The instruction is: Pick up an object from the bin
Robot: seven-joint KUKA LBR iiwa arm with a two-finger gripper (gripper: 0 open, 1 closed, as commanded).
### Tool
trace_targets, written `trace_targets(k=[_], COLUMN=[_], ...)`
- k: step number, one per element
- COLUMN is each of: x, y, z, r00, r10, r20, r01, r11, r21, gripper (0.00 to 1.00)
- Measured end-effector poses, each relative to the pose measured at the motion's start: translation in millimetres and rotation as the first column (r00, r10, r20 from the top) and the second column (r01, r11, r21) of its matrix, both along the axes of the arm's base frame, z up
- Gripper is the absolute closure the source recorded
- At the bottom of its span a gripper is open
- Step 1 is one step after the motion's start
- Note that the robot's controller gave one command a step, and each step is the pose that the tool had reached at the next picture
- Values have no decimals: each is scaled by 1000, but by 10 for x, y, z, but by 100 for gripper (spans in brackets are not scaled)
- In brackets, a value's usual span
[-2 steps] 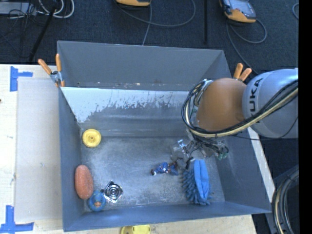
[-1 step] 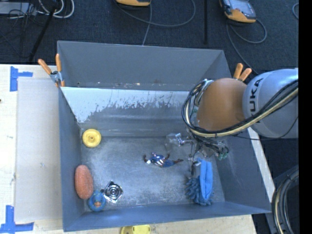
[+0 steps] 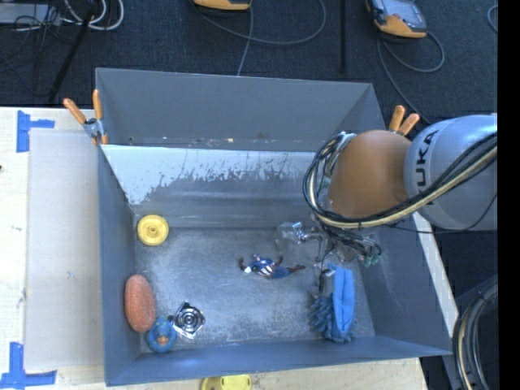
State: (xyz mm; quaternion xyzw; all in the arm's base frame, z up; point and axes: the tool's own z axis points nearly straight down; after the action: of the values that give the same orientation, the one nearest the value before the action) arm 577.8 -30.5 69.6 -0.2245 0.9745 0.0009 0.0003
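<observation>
- Camera view, bin (image 3: 244, 136): grey sheet metal with sloped walls; the floor is scuffed and speckled pale.
- Arm: it enters from the right, its wrist under a smooth, rounded orange cover (image 3: 370, 173) ringed by looped black and yellow cables (image 3: 313, 181).
- The gripper (image 3: 327, 268) is low over the right part of the floor, just beside the upper left end of the blue mop-like piece (image 3: 340, 303). Whether it is spread or closed cannot be told, nor whether it touches that piece.
- The blue mop-like piece is soft and elongated, a smooth strip with a shaggy fringe on its left, lying along the right wall towards the near right corner.
- Small blue-and-white thing (image 3: 264, 266): glossy and irregular, mid-floor, left of the gripper and apart from it.
- Yellow disc (image 3: 153, 230): round with a dimpled centre, on the left rear floor.
- Orange-red oval (image 3: 140, 301): rough-grained, by the left wall.
- Silver metal piece (image 3: 188, 319): shiny, just beside a blue ring-like piece (image 3: 161, 337) in the near left corner.
</observation>
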Motion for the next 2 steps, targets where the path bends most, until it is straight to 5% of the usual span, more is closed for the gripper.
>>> trace_targets(k=[2], x=[-93], y=[179], z=[135], r00=[999], r10=[-49], r20=[-1], r01=[49], r11=[999], r21=[0], gripper=[0])
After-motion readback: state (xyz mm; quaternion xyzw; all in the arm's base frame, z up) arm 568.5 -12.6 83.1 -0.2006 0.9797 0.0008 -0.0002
